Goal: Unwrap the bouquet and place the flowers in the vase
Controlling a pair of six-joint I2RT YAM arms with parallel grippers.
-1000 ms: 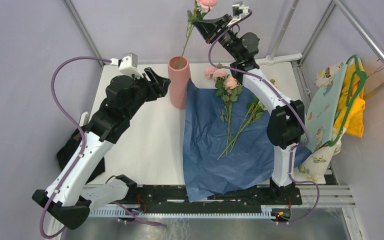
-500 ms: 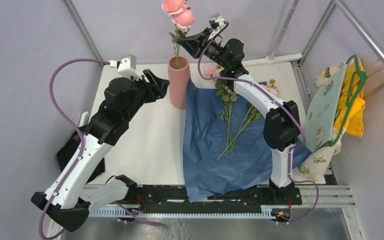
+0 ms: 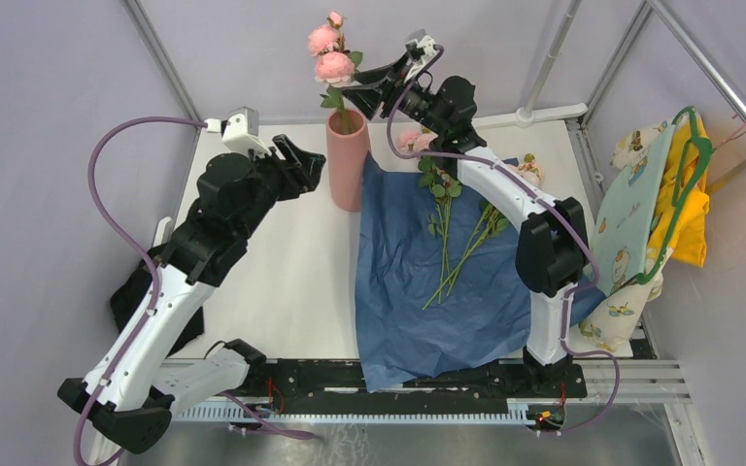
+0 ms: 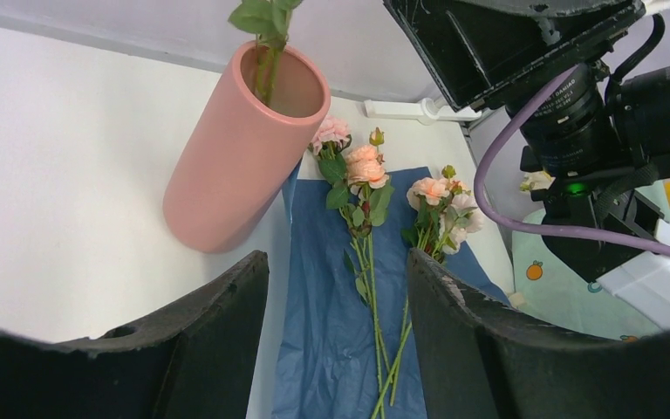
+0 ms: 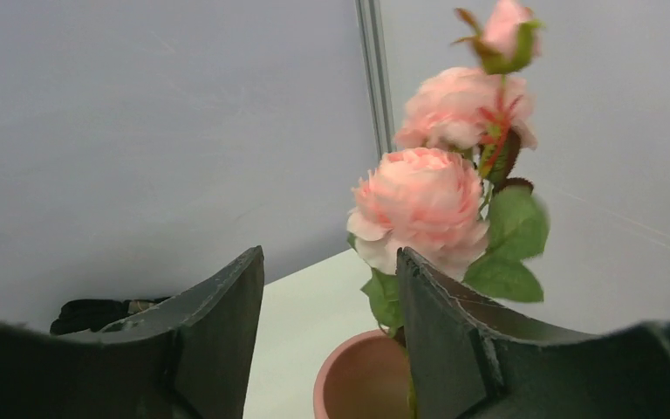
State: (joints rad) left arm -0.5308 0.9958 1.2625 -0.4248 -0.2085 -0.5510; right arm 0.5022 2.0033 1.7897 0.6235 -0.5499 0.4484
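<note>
Right pincer, jaws parted, gripping nothing; rose just ahead, foot in vase below. Risk: my careless withdrawal snags leaves, tips vase. Other flowers lie behind on blue paper.

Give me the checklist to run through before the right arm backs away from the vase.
1. Rose stem inside the mouth of the vase: ok.
2. Vase standing upright on the table: ok.
3. Right claw open: ok.
4. Rose clear of the right claw: cannot tell, a leaf sits close beside it.
5. Left claw open and empty: ok.
6. All flowers in the vase: not ok, several flowers lie on the blue paper.
</note>
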